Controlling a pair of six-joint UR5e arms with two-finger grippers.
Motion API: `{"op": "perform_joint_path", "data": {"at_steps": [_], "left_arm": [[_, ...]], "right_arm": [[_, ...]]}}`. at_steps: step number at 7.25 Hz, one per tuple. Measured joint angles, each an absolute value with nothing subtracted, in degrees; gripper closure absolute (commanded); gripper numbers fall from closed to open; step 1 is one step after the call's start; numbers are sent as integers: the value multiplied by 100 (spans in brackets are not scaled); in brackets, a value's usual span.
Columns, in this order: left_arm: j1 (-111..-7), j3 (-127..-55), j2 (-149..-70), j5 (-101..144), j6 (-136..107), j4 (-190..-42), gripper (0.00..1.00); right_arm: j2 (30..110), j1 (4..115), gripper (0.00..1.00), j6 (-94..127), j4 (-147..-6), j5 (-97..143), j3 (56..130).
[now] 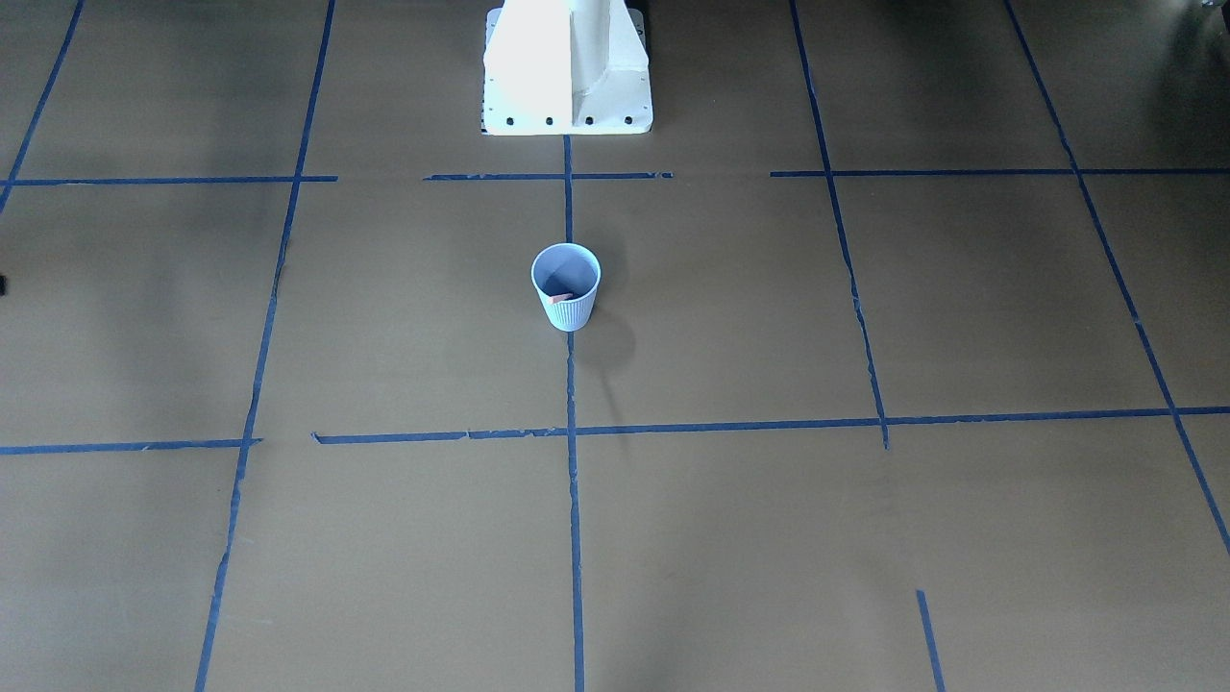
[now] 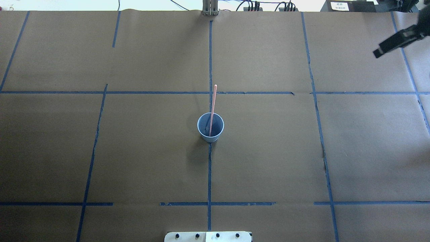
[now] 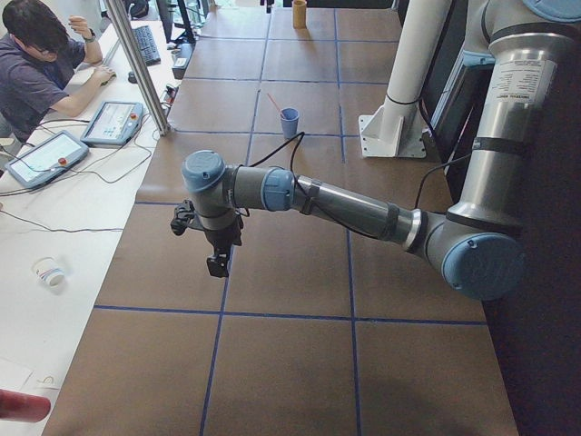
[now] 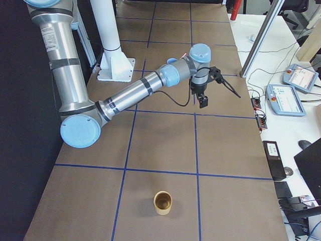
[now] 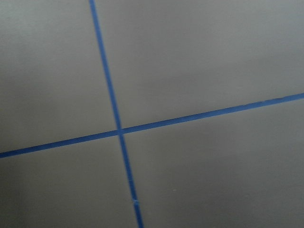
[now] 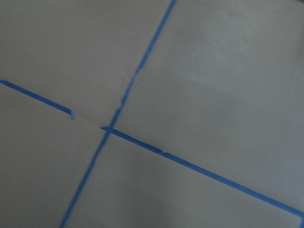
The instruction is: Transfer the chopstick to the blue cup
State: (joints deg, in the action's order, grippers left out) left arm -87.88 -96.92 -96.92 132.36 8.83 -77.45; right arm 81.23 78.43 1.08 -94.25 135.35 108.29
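Ribbed pale blue cup, pink chopstick, brown table, blue tape grid

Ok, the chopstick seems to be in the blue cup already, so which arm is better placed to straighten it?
Right, probably, but narrowly. The right gripper shows at the overhead view's right edge; the left gripper is outside that view. Both are far from the blue cup holding the chopstick.

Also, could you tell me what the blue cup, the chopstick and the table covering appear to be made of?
Blue cup: likely paper or thin plastic, matte, with fine vertical ribbing. Chopstick: pinkish, smooth and uniform, probably plastic; painted wood possible. Table covering: brown kraft-like paper, matte, faintly creased.
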Motion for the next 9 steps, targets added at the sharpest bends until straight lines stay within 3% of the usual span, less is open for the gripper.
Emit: {"op": "perform_joint_path", "data": {"at_steps": [3, 9], "left_arm": [[-8922, -9474, -9125, 13664, 981, -8338, 0], [-8921, -8810, -9083, 13756, 935, -8565, 0]], "right_arm": [[8811, 8524, 1, -553, -9422, 13757, 10170], [9261, 9112, 1, -680, -9200, 13772, 9253]]}}
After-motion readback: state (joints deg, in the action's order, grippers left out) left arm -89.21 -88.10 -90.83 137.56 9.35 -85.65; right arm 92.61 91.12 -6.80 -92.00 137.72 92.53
